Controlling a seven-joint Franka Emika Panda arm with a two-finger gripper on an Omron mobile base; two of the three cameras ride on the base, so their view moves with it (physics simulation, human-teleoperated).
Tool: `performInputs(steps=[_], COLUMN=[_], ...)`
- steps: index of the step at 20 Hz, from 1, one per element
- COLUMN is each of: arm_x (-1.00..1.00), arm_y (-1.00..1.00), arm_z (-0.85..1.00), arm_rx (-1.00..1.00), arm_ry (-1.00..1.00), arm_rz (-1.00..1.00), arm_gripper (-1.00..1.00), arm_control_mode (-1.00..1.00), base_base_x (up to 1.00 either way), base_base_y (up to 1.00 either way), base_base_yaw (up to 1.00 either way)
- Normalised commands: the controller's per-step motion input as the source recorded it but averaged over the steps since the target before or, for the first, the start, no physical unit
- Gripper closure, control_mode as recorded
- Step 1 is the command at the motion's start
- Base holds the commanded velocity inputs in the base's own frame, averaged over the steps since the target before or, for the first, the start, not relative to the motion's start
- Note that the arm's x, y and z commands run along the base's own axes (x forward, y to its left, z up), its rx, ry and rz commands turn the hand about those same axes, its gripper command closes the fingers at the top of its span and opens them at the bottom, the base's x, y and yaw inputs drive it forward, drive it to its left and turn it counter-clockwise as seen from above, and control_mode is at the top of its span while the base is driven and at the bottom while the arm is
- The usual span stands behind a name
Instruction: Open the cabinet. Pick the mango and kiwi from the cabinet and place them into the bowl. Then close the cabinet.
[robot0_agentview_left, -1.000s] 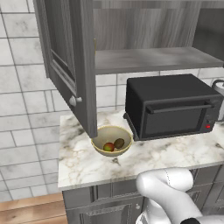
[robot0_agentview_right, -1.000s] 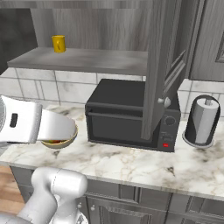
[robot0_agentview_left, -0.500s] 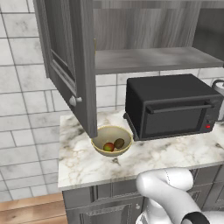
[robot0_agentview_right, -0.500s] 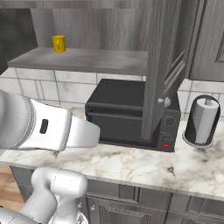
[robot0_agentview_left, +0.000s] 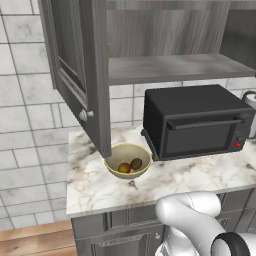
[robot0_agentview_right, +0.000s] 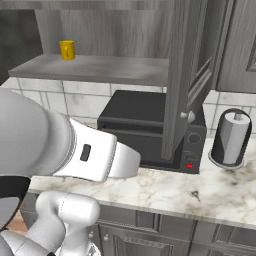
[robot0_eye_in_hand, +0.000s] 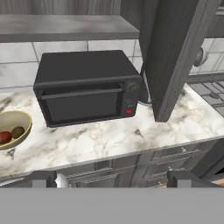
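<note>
On marble counter (robot0_agentview_left: 200, 175), left of black toaster oven (robot0_agentview_left: 195, 122): tan-gold bowl (robot0_agentview_left: 128, 160), pale inside, w/ mango (robot0_agentview_left: 123, 168) (red into yellow-green, roundish, no clear long axis) touching kiwi (robot0_agentview_left: 136, 163) (dull brown oval) on its right, both low in bowl; kiwi long axis looks tilted from lower left to upper right in left base view, hard to be sure. Above: cabinet (robot0_agentview_left: 165, 45), dark grey wood grain, both doors swung open toward camera, round grey knob (robot0_agentview_left: 84, 116) on left door edge, shelf w/ small yellow cup (robot0_agentview_right: 67, 50) at far left. Paper towel roll (robot0_agentview_right: 232, 139) upright right of oven. Gripper (robot0_eye_in_hand: 112, 178) tips wide apart at bottom of hand view, nothing between, facing oven and counter front.
</note>
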Motion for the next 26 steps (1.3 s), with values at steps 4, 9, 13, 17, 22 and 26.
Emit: performInputs(steps=[4,9,13,17,22,26], arm_x=[0.00,0.00,0.01,0.06,0.19,0.29], arm_y=[-0.25,-0.25,-0.22,-0.19,-0.16,-0.17], arm_z=[0.00,0.00,0.00,0.00,0.00,0.00], arm_rx=[0.08,0.07,0.05,0.04,0.04,0.04], arm_ry=[0.00,0.00,-0.05,-0.12,-0.14,-0.12], arm_rz=[0.00,0.00,0.01,0.04,0.04,0.05], arm_gripper=[-1.00,-1.00,-1.00,-1.00,-1.00,-1.00], arm_control_mode=[-1.00,-1.00,-1.00,-1.00,-1.00,-1.00], base_base_x=[0.00,0.00,0.00,0.00,0.00,0.00], base_base_y=[0.00,0.00,0.00,0.00,0.00,0.00], base_base_yaw=[0.00,0.00,0.00,0.00,0.00,0.00])
